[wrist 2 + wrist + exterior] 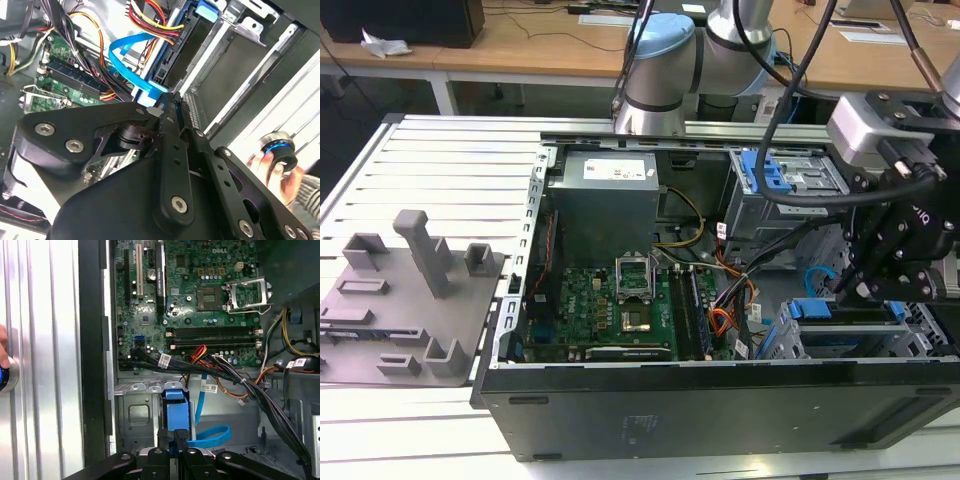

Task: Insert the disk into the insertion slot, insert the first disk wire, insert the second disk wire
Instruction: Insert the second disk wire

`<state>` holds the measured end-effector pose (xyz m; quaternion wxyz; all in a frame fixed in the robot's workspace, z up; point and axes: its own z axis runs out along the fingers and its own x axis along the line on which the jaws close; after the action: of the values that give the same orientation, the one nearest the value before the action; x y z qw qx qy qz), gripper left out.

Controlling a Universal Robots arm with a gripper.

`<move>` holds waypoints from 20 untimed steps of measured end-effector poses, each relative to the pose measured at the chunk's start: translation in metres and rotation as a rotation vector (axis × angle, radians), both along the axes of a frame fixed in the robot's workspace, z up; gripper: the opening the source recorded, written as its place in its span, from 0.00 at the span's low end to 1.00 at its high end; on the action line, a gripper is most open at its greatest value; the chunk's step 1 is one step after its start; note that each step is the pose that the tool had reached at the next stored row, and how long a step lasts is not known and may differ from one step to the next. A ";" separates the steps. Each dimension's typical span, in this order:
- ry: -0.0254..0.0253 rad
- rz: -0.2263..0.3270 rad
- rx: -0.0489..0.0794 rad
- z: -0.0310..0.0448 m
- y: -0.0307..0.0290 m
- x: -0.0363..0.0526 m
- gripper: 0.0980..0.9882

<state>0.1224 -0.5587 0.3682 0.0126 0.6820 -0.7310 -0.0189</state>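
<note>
Light-blue second disk wire [125,70] | jaws clenched on its plug | second wrist view: person's hand [292,182] on knob [278,145]

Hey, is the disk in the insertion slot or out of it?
In. The disk, by its blue carrier, sits inside the insertion slot, by the gripper holding the second disk wire, in the first wrist view.

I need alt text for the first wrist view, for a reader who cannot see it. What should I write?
A black robot gripper pinches the end of a thin flat light-blue cable beside a bright blue plastic disk carrier in a silver metal drive cage. Beyond lie a green motherboard and bundled black wires.
</note>
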 end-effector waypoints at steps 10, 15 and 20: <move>0.0000 0.000 0.000 -0.0053 0.0000 0.0051 0.07; 0.0000 0.000 0.000 -0.0086 0.0000 0.0058 0.07; 0.0000 0.000 0.000 -0.0114 0.0000 0.0071 0.07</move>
<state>0.1296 -0.5588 0.3568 0.0126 0.6820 -0.7310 -0.0189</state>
